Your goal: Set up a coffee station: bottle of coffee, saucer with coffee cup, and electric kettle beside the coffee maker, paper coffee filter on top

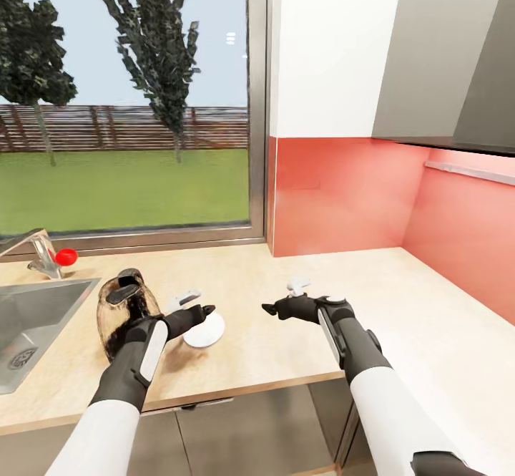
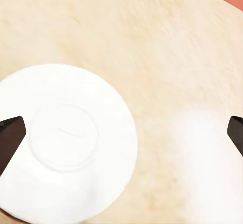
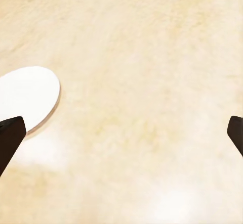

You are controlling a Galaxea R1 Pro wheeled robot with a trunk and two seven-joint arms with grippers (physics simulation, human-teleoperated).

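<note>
left tool (image 1: 202, 311): wide, empty, above saucer (image 1: 204, 331) to grasp | right tool (image 1: 274, 308): wide, empty | kettle (image 1: 123, 311) at saucer's 9 o'clock on tabletop (image 1: 257, 354)

Both arms reach forward from white upper sleeves into dark grey forearms, elbows low, wrists roughly level over the countertop's (image 1: 250, 361) front edge. The left gripper (image 1: 192, 302) and the right gripper (image 1: 286, 297) point inward toward each other, well apart. In both wrist views the dark fingertips (image 2: 10, 138) stand spread wide, holding nothing.
</note>
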